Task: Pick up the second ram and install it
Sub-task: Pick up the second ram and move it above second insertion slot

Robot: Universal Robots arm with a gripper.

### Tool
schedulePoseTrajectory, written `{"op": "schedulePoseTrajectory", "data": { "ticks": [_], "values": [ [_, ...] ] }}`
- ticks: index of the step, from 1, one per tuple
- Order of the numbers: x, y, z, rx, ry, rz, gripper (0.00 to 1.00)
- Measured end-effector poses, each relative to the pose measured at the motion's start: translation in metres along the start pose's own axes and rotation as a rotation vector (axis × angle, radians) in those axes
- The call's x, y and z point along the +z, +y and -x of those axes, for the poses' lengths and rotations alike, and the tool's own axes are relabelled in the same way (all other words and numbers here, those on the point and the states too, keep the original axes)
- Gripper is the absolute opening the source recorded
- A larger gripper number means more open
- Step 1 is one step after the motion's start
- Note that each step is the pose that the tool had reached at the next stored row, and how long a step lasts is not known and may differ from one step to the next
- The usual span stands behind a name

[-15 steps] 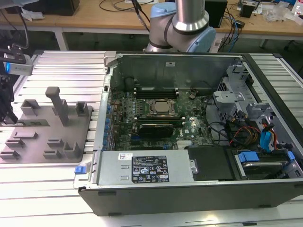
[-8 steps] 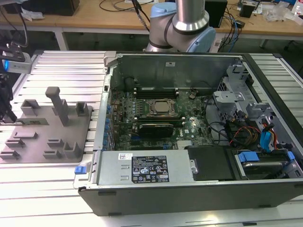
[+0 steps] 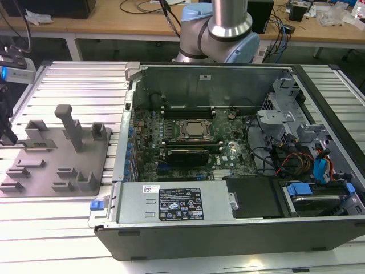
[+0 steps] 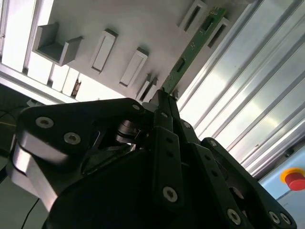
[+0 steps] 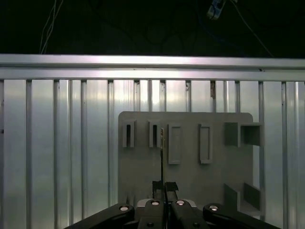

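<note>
The second ram (image 4: 190, 50) is a thin green stick, and my gripper (image 4: 164, 98) is shut on one end of it. In the first wrist view the ram (image 5: 162, 152) appears edge-on, rising from my gripper (image 5: 162, 185) over the grey holder tray (image 5: 190, 181) near its narrow slots. I cannot tell whether the stick's far end touches the tray. In the exterior view my gripper (image 3: 7, 128) is a dark shape at the left edge, beside the holder tray (image 3: 57, 151). The open computer case lies to the exterior view's right, with its CPU socket (image 3: 193, 130) on the motherboard.
The tray's upright posts (image 3: 71, 125) stand close to the gripper. The case wall (image 3: 122, 142) rises between tray and motherboard. A power supply (image 3: 177, 202) and cables (image 3: 285, 157) crowd the case. A red button (image 4: 295, 179) sits beyond the ribbed aluminium table (image 5: 57, 143).
</note>
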State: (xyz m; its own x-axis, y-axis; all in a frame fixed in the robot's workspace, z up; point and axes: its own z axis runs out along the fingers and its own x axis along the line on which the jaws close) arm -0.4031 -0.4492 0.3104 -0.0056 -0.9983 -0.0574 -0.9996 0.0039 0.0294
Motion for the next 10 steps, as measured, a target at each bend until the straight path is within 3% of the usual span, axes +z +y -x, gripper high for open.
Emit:
{"op": "schedulePoseTrajectory", "data": {
  "ticks": [10],
  "values": [
    [-0.0153,0.0004,0.0016,0.000,-0.0005,0.0001,0.09]
  ]
}}
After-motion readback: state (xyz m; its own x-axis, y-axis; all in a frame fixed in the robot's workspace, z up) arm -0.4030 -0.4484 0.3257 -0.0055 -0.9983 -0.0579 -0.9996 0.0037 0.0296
